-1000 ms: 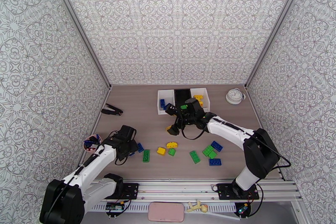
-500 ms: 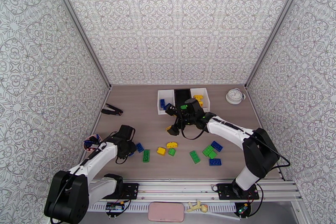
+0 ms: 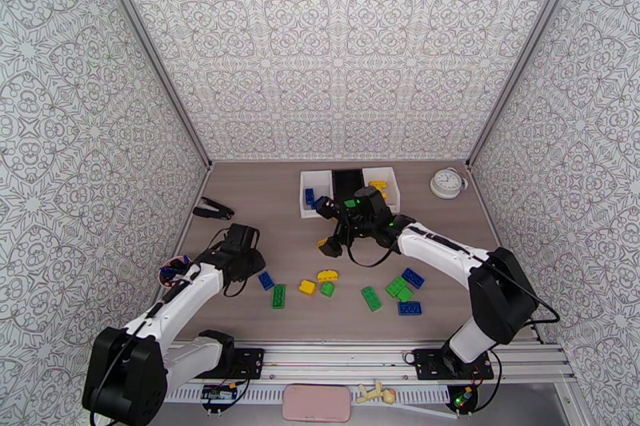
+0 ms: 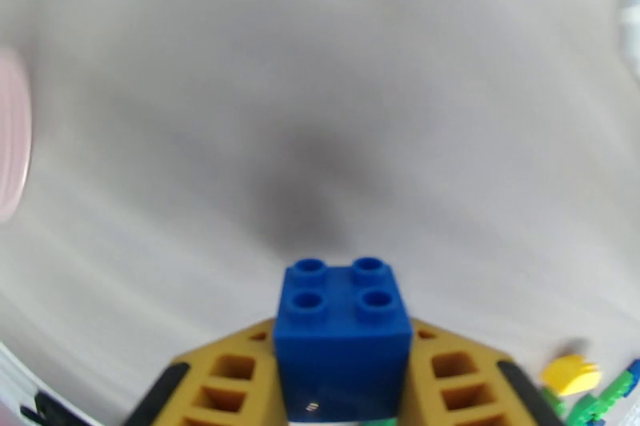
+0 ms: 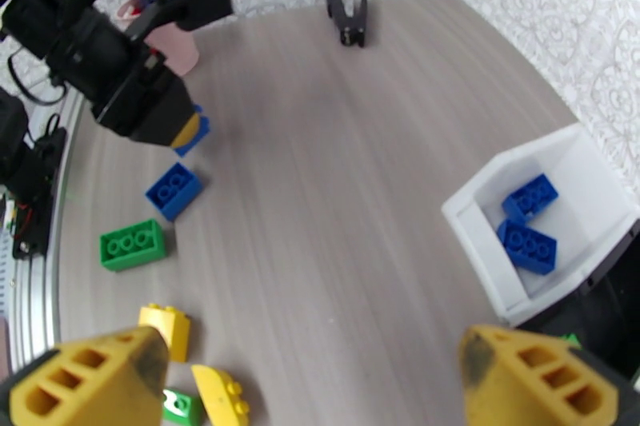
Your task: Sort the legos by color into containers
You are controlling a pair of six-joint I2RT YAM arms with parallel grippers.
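Observation:
My left gripper is shut on a blue square lego, held just above the table at the left; it also shows in the right wrist view. My right gripper hangs open in front of the containers with nothing between its yellow fingers. The left white bin holds two blue legos. The black bin has a green lego in it. The right white bin holds yellow ones. Loose blue, green and yellow legos lie on the table.
More green and blue bricks lie at front right. A black clip-like tool lies at the left back. A pink cup stands at the left edge, and a round white clock at the back right.
My left gripper closed on the blue lego and has risen and moved back from the front-left spot. The right arm has stayed still.

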